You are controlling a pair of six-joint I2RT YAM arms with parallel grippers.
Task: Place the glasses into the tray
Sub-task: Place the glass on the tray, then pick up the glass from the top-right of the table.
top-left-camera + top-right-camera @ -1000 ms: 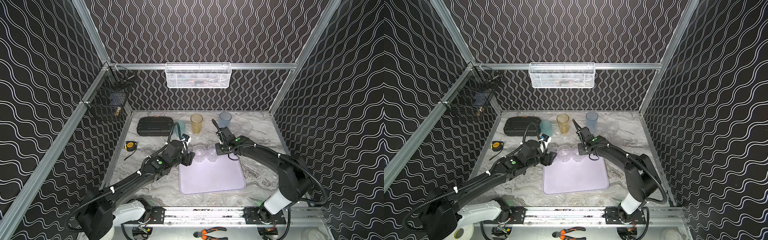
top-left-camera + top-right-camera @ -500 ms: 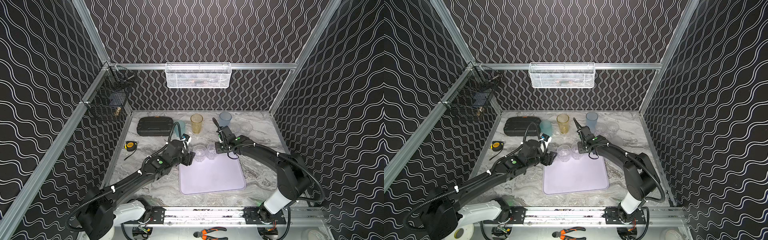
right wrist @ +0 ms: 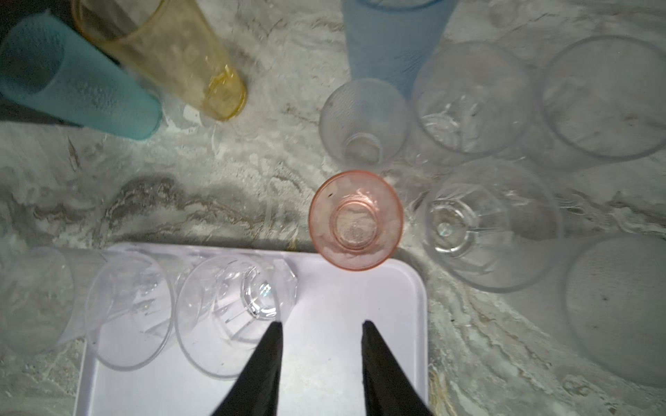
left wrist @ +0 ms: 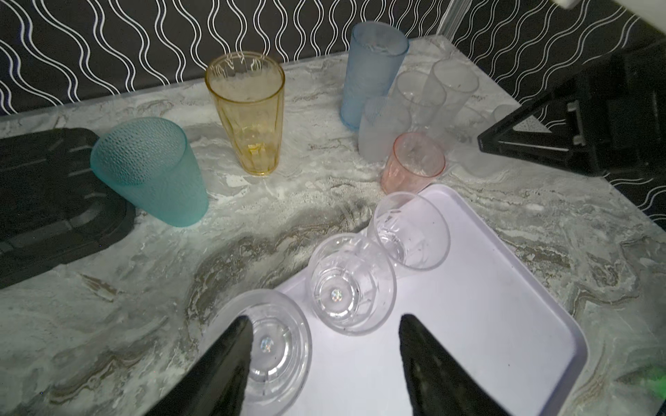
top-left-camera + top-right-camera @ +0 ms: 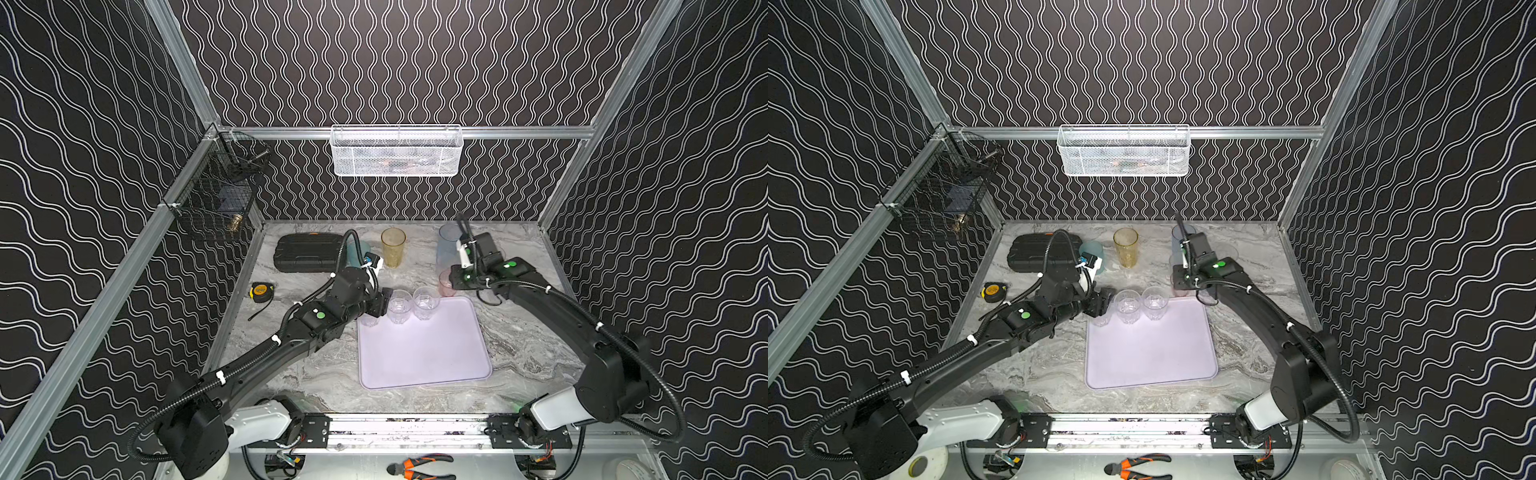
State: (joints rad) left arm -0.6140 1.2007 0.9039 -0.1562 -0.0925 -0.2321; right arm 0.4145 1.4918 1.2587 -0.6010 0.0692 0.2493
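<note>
The lilac tray [image 5: 424, 357] [image 5: 1150, 357] lies mid-table. Three clear glasses stand along its far edge [image 4: 411, 230] [image 4: 351, 284] [image 4: 266, 345]. My left gripper [image 4: 322, 320] [image 5: 380, 305] is open above the leftmost one, one finger over its mouth, gripping nothing. My right gripper [image 3: 322, 324] [image 5: 454, 286] is open and empty over the tray's far right corner, just short of the pink glass [image 3: 355, 219]. Behind, on the table, stand the teal [image 4: 151, 169], amber [image 4: 247, 111], blue [image 4: 373, 72] and frosted [image 4: 382, 129] glasses, plus several clear ones [image 3: 490, 223].
A black ribbed case [image 5: 307, 257] and a yellow tape measure [image 5: 261, 290] sit at the back left. A white wire basket [image 5: 397, 151] hangs on the back wall, a black wire basket [image 5: 220, 199] on the left rail. Pliers [image 5: 419, 463] lie below the front rail.
My right gripper's jaws have parted, and it has shifted slightly right, away from the clear glasses. The left arm has risen a little.
</note>
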